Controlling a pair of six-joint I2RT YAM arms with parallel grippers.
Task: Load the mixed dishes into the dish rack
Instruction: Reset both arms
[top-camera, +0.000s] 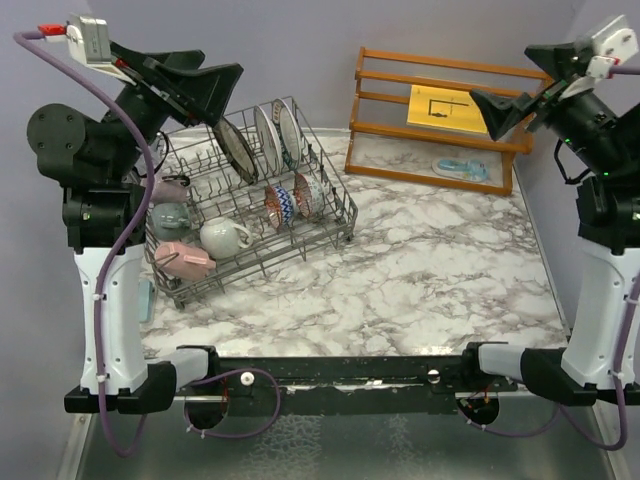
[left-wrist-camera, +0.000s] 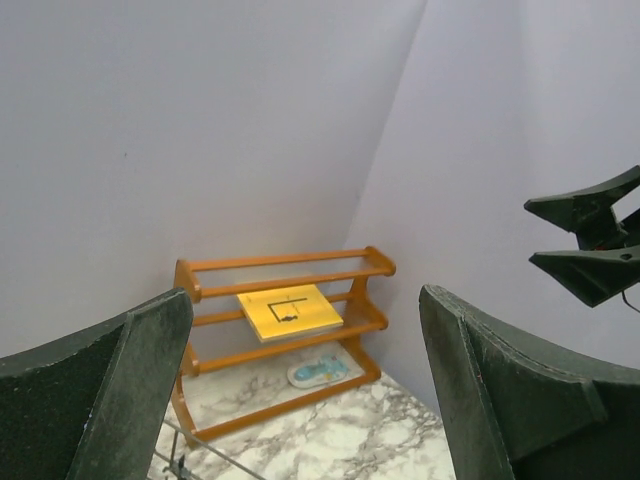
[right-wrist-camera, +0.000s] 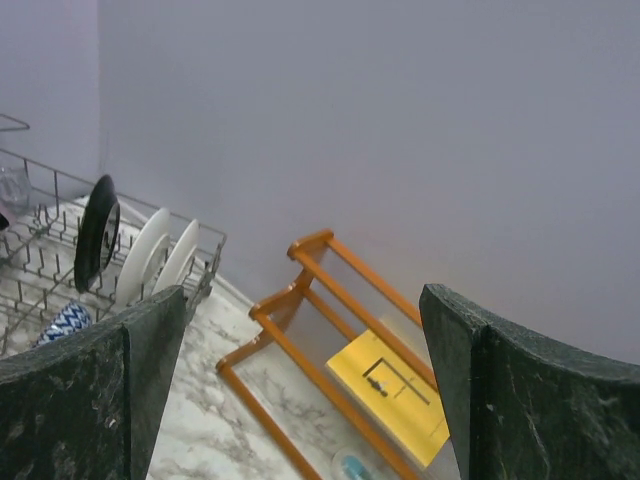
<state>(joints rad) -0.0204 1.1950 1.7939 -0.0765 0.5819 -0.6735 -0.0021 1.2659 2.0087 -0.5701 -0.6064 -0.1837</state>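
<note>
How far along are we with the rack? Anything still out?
Looks nearly or fully done: plates, two bowls and mugs sit in the dish rack. Nothing is in hand; the left fingers and right fingers are open and raised. No dish shows on the marble table; only a blue-white item lies under the wooden shelf.

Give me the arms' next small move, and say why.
Probably just lower both arms to rest: the plates, bowls and mugs all sit in the rack, I see no dish outside it, and the left pincer and right pincer are raised, open and empty.
</note>
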